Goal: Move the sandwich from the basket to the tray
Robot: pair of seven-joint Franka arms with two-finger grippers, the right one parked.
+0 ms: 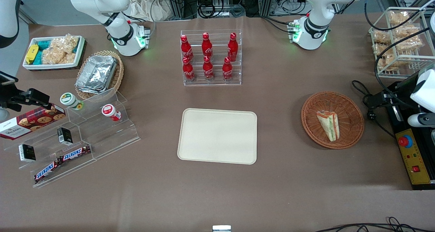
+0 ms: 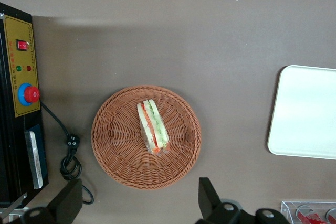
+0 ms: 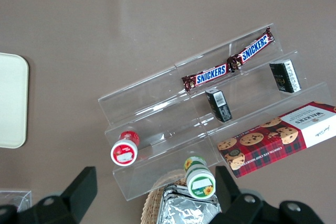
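Note:
The sandwich (image 1: 329, 125), a wrapped wedge with green and orange-red filling, lies in the round reddish-brown basket (image 1: 311, 121) toward the working arm's end of the table. Both also show in the left wrist view: the sandwich (image 2: 153, 127) and the basket (image 2: 115, 150). The cream tray (image 1: 217, 137) lies flat beside the basket, at mid-table; its edge shows in the left wrist view (image 2: 307, 114). My left gripper (image 2: 137, 203) hangs high above the table just off the basket's rim, fingers wide open and empty. In the front view the arm's white wrist (image 1: 421, 89) and black gripper show at the picture's edge.
A black control box with a red stop button (image 1: 411, 154) and a cable plug (image 1: 370, 116) lie beside the basket. A rack of cola bottles (image 1: 210, 57) stands farther from the front camera than the tray. A wire snack rack (image 1: 397, 38), an acrylic stepped shelf (image 1: 85, 133) and a foil-container basket (image 1: 98, 74) stand around.

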